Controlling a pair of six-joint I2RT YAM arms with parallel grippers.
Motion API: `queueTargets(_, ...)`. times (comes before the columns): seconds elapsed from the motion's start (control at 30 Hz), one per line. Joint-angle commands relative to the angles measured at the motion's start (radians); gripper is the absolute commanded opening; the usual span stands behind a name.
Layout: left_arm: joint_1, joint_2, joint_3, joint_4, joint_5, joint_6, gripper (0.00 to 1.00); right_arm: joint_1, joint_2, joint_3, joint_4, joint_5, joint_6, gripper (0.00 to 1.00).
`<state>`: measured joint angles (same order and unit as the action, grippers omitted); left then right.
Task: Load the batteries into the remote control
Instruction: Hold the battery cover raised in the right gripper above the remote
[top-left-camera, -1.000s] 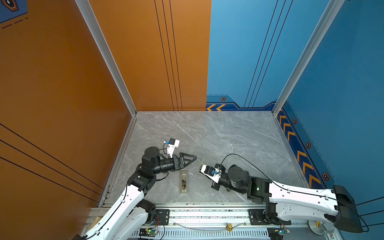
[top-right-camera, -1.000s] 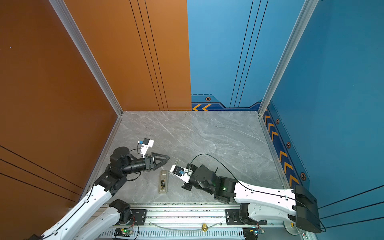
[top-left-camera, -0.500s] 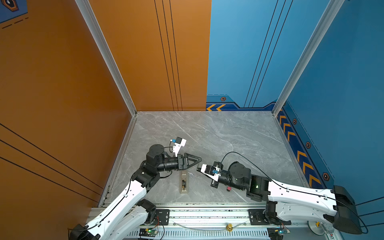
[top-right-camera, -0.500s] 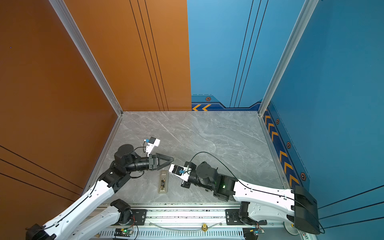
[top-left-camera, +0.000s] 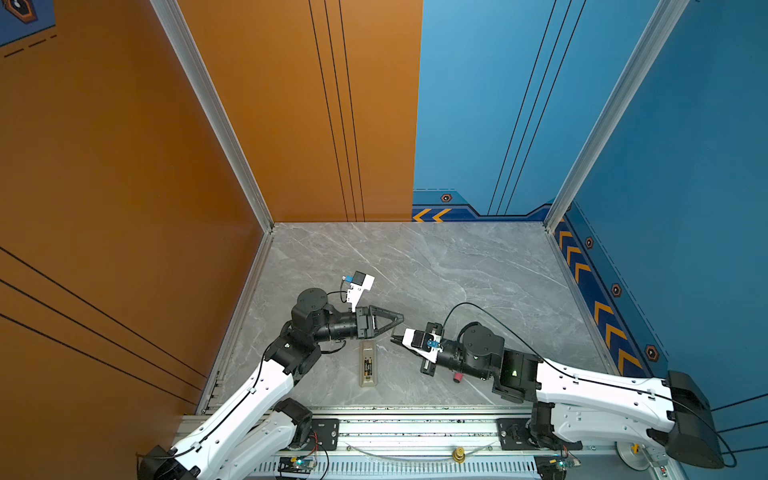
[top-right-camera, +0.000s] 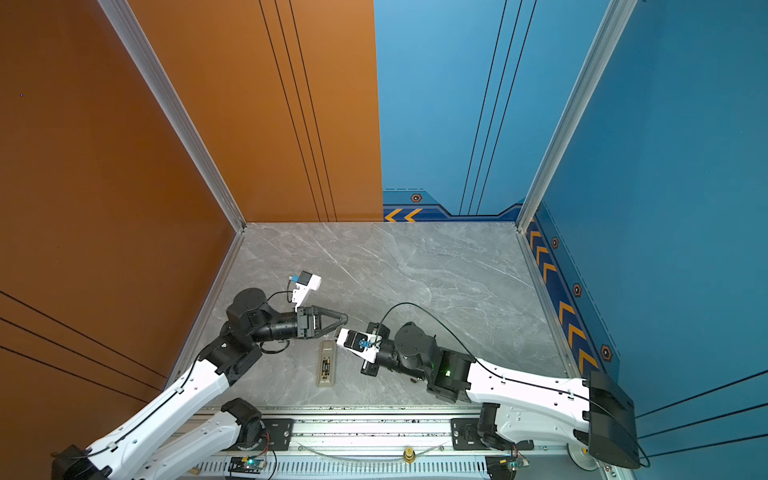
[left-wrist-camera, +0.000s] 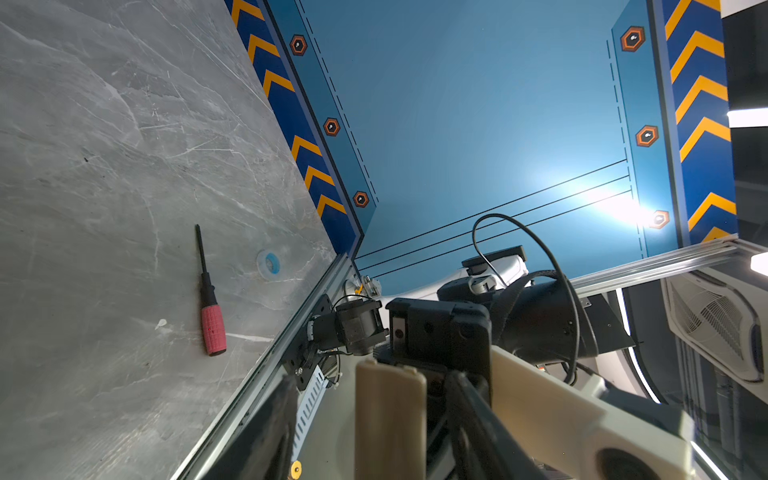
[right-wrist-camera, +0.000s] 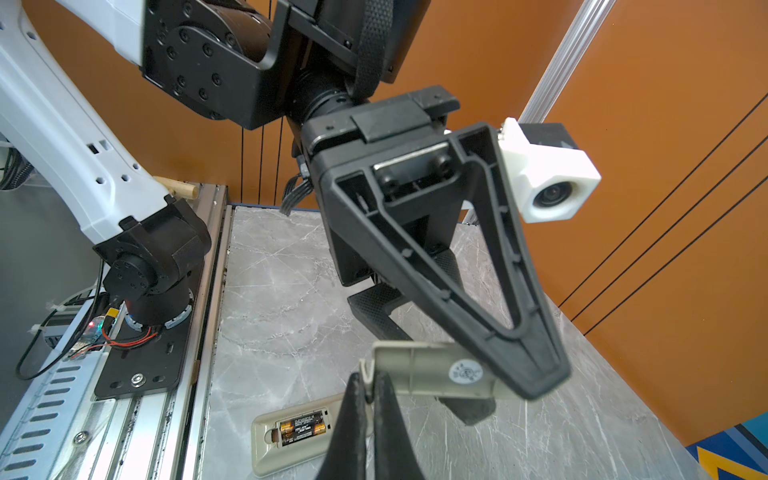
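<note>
The remote control (top-left-camera: 368, 376) (top-right-camera: 327, 377) lies back up near the table's front edge. Two batteries (right-wrist-camera: 301, 428) (top-left-camera: 366, 366) sit side by side in its open recess. My right gripper (right-wrist-camera: 370, 399) (top-left-camera: 392, 340) is shut on the clip end of a beige battery cover (right-wrist-camera: 415, 365), held in the air above the remote. My left gripper (left-wrist-camera: 374, 432) (top-left-camera: 400, 321) faces it with its jaws on either side of the cover (left-wrist-camera: 390, 419). A gap still shows between one finger (left-wrist-camera: 274, 432) and the cover.
A pink-handled screwdriver (left-wrist-camera: 210, 307) lies on the marble table behind the right arm, its handle end (top-left-camera: 457, 377) just showing in a top view. A small blue-and-white tape ring (left-wrist-camera: 268, 262) lies near it. The metal rail (top-left-camera: 395, 428) runs along the front edge.
My left gripper has moved right to meet the right gripper, and its jaws have narrowed around the cover. The right gripper has shifted slightly left with the cover.
</note>
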<state>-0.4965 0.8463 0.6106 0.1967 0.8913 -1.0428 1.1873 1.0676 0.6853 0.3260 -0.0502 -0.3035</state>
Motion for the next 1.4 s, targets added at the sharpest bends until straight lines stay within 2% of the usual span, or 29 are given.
queueTargets(0.0,-0.010,-0.002,0.012,0.047,0.021,-0.006,0.54,-0.010,0.008,0.031,0.036,-0.017,-0.019,0.00)
queueTargets(0.23,-0.014,-0.003,0.010,0.046,0.024,-0.010,0.51,-0.015,0.015,0.033,0.042,-0.020,-0.025,0.00)
queueTargets(0.33,-0.013,-0.001,0.005,0.048,0.022,-0.010,0.52,-0.019,0.014,0.033,0.040,-0.013,-0.024,0.00)
queueTargets(0.47,0.021,-0.010,0.008,-0.037,-0.009,0.040,0.77,-0.024,-0.005,0.020,0.018,-0.013,0.000,0.00)
queueTargets(0.53,0.044,-0.018,0.015,-0.111,-0.030,0.080,0.85,-0.029,-0.019,-0.003,0.020,-0.013,0.020,0.00)
queueTargets(0.7,0.056,-0.016,0.001,-0.032,0.011,0.022,0.85,-0.028,-0.029,-0.054,0.084,-0.013,0.073,0.00)
queueTargets(0.77,0.053,-0.021,-0.001,-0.032,0.020,0.021,0.91,-0.028,-0.023,-0.066,0.105,-0.006,0.084,0.00)
queueTargets(0.93,0.091,-0.058,0.038,-0.210,-0.024,0.127,0.90,-0.045,-0.005,-0.094,0.135,-0.008,0.132,0.00)
queueTargets(1.07,0.101,-0.052,0.043,-0.199,-0.005,0.111,0.90,-0.067,0.007,-0.143,0.233,-0.063,0.204,0.00)
queueTargets(1.37,0.059,-0.011,0.042,-0.165,0.026,0.084,0.90,-0.069,0.031,-0.128,0.259,-0.132,0.160,0.00)
